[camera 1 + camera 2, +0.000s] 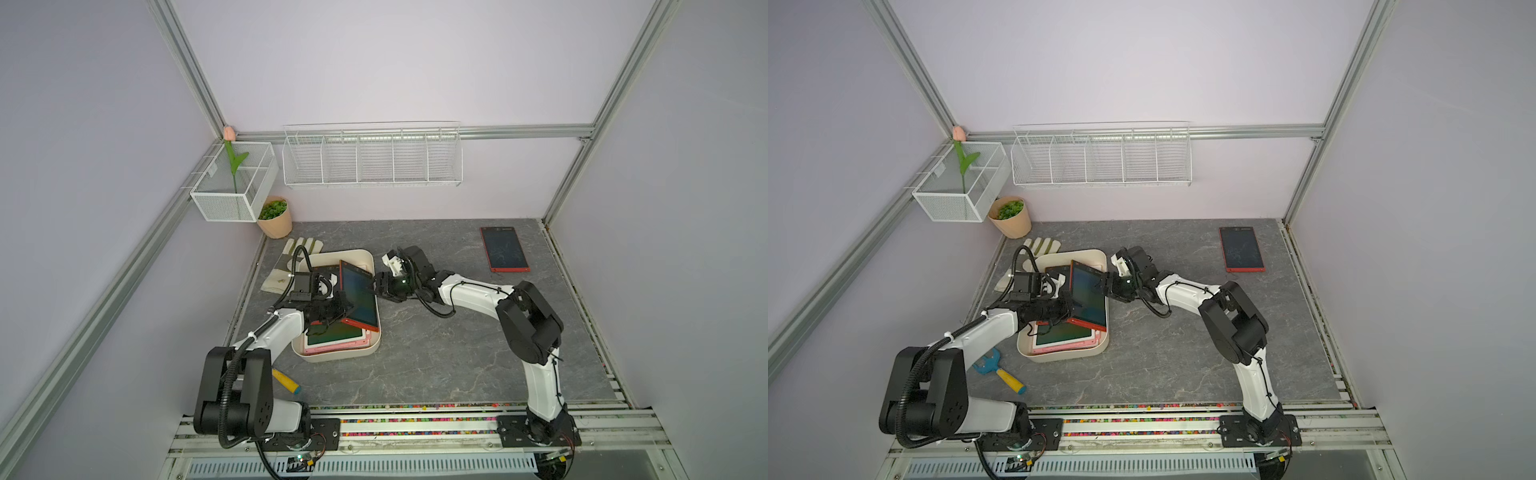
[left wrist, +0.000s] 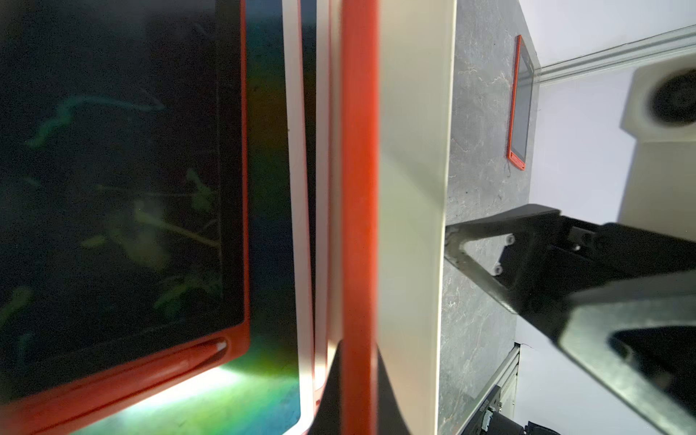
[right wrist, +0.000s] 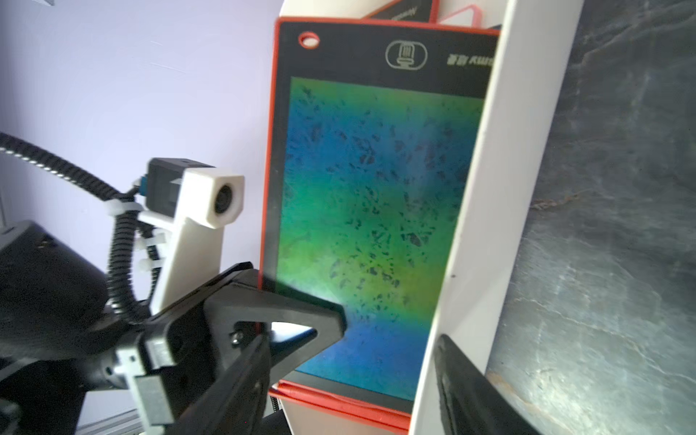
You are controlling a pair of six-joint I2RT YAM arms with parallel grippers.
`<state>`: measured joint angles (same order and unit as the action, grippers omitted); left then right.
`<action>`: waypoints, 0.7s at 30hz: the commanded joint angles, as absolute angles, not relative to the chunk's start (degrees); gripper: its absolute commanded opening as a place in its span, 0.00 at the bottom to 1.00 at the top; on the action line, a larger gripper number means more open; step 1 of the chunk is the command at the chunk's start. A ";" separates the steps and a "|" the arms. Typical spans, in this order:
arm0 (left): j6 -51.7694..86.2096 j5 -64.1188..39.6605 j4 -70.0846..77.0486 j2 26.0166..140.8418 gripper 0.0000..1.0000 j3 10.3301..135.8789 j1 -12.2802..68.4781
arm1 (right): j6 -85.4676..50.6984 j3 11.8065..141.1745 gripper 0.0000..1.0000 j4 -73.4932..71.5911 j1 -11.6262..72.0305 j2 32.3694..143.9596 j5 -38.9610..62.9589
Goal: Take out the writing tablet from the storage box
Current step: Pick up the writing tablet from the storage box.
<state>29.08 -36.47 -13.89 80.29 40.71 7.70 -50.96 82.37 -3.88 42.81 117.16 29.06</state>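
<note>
the red-framed writing tablet (image 1: 359, 297) stands tilted on edge inside the storage box (image 1: 336, 358). the left claw (image 1: 346, 310) is clamped on its long edge. the right claw (image 1: 377, 283) gapes empty at the opposite side. it looks thin, stiff, light and glossy, so pinch the plastic border, not the glass.

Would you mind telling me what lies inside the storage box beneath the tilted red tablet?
Under the tilted red tablet, the storage box holds a stack: a red-framed tablet on pink-framed ones. The stack's far part and the box floor are hidden.
</note>
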 commanded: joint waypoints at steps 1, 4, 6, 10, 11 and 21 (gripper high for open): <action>28.19 -38.61 -15.11 77.70 0.00 41.67 7.36 | -51.28 81.13 0.70 -5.32 42.03 114.41 30.85; 28.80 -38.59 -15.73 74.53 0.00 41.31 6.62 | -51.09 80.45 0.71 -5.18 41.42 113.24 31.11; 28.89 -38.15 -16.83 71.95 0.00 41.57 6.26 | -50.76 79.94 0.71 -4.99 41.26 112.28 31.11; 29.46 -36.66 -19.65 67.13 0.00 43.09 5.89 | -49.90 78.67 0.71 -4.01 40.96 109.31 30.13; 29.49 -36.37 -20.18 66.37 0.00 43.32 5.89 | -49.52 78.41 0.71 -3.44 40.72 108.33 29.69; 34.60 -40.82 -17.06 60.93 0.00 45.29 6.10 | -47.11 68.40 0.75 5.21 36.12 90.20 20.23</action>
<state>32.51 -37.93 -19.88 62.22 42.87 6.20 -48.07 71.66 1.06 37.67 95.35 24.80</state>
